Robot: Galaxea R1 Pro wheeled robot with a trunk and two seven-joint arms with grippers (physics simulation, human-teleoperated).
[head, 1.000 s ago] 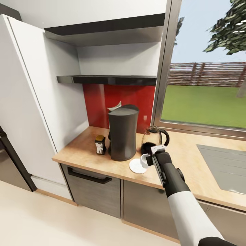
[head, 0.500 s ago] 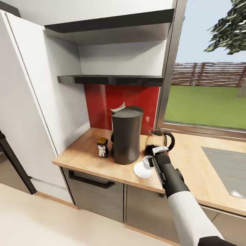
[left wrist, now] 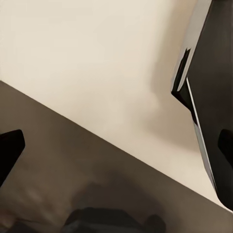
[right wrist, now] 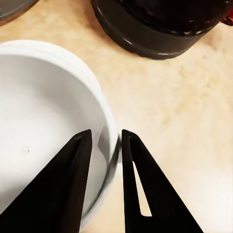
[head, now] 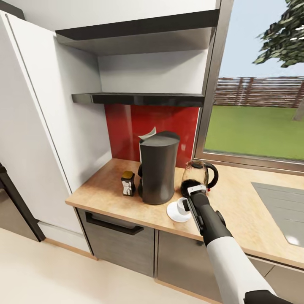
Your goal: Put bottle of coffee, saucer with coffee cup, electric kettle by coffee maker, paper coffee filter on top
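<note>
You're on the cup step: right gripper (right wrist: 104,145) is open astride the coffee cup (head: 183,205) rim, one finger inside the wall, one outside. Cup sits on the saucer (head: 175,213), just beside the coffee maker (head: 158,166); electric kettle (head: 198,175) right behind it, coffee bottle (head: 128,183) on the maker's other side, filter (head: 147,135) poking up at the maker's top. Looks placed, so next: lift the fingers straight out without tipping the cup. Left gripper's state I can't tell.
</note>
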